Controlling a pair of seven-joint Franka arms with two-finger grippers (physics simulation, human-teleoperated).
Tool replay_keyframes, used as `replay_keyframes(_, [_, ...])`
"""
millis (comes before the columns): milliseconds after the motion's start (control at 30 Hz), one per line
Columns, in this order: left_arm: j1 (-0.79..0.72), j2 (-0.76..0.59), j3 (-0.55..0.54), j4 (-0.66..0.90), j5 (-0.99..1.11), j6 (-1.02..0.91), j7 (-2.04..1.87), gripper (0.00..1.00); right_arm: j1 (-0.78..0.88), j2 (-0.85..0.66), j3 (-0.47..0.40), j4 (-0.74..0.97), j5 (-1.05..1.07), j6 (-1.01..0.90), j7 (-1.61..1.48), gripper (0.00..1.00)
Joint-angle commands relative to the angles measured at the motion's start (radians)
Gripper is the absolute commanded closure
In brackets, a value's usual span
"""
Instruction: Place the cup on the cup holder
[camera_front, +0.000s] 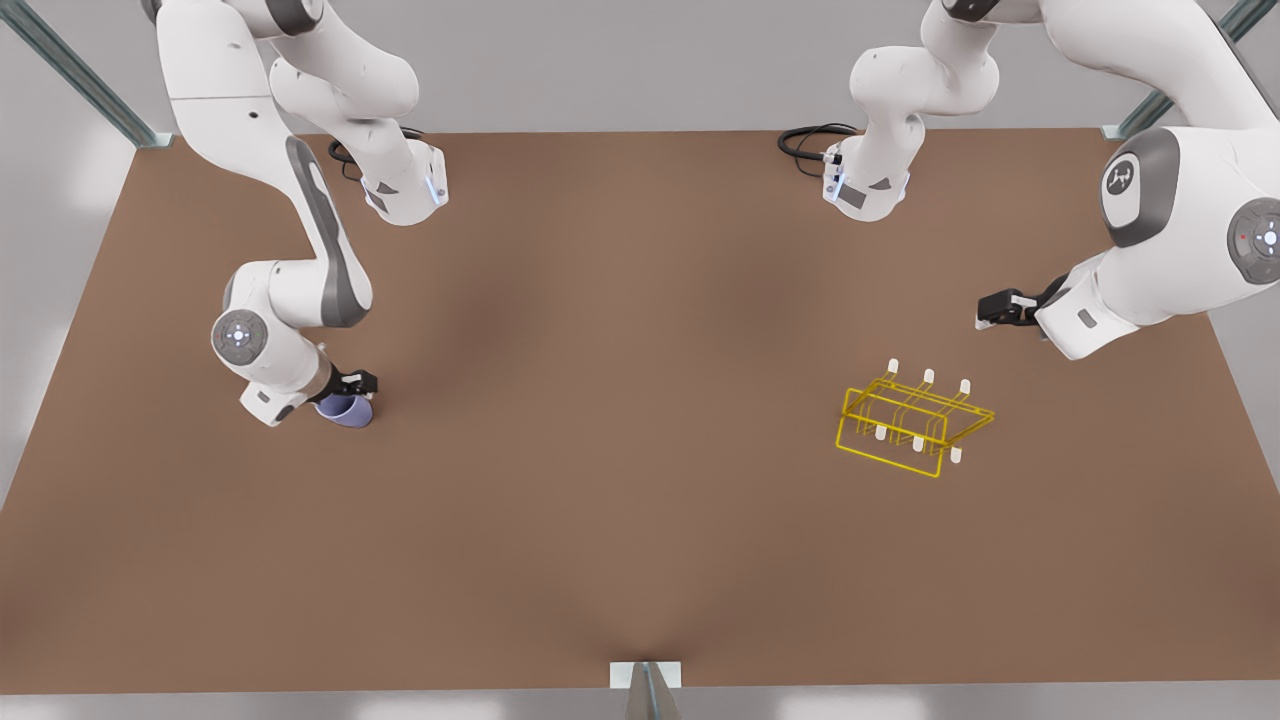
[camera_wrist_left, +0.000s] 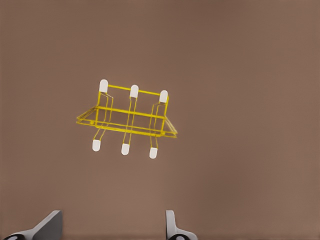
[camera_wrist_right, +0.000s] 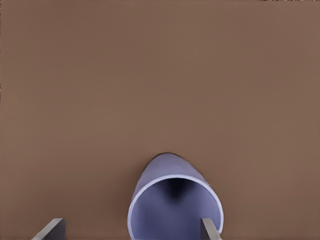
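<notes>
Two arms share one brown table (camera_front: 640, 560), and between them lies a broad stretch of bare board; a black cable coil (camera_front: 808, 140) sits at the far edge by one arm's base. The cup (camera_front: 345, 410) stands toward the front view's left, upright, its open mouth facing the right wrist camera (camera_wrist_right: 175, 212). The cup holder (camera_front: 915, 420) stands well apart from it, toward the front view's right, a yellow wire frame with six white-tipped pegs in two rows (camera_wrist_left: 127, 117). Nothing lies between the two.

The right gripper (camera_front: 350, 392) is down at the cup, its fingers (camera_wrist_right: 210, 230) spread with the cup's rim between them; one finger sits just at the rim, the other stands clear, so the cup is not pinched. The left gripper (camera_front: 985, 312) hangs above the table just beyond the cup holder, its fingers (camera_wrist_left: 172, 225) spread wide and holding nothing.

The cup sits nearer the table's left edge than its centre, with open room on its other sides.
</notes>
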Motion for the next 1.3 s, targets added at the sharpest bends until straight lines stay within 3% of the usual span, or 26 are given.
replay_keyframes(0, [-0.004, -0.002, -0.001, 0.0, 0.002, -0.003, 0.007, 0.0, 0.007, 0.0, 0.0, 0.0, 0.001, 0.01, -0.065, 0.0])
replay_keyframes(933, [0.015, 0.067, 0.006, 0.04, -0.001, -0.027, -0.004, 0.0, 0.026, 0.117, -0.02, -0.031, -0.003, 0.082, -0.074, 0.0])
replay_keyframes(967, [0.015, 0.072, 0.006, 0.04, -0.001, -0.027, -0.004, 0.0, 0.026, 0.117, -0.02, -0.031, -0.003, 0.081, -0.075, 0.14])
replay_keyframes(1000, [0.015, 0.073, 0.006, 0.04, -0.001, -0.027, -0.004, 0.0, 0.026, 0.117, -0.021, -0.031, -0.006, 0.079, -0.078, 0.38])
replay_keyframes(1033, [0.015, 0.073, 0.006, 0.04, -0.001, -0.027, -0.004, 0.0, 0.024, 0.118, -0.021, -0.031, -0.008, 0.077, -0.08, 0.56])
replay_keyframes(1267, [0.021, 0.085, 0.009, 0.04, 0.008, -0.011, 0.002, 0.0, 0.024, 0.134, -0.046, -0.017, -0.008, 0.073, -0.118, 0.64])
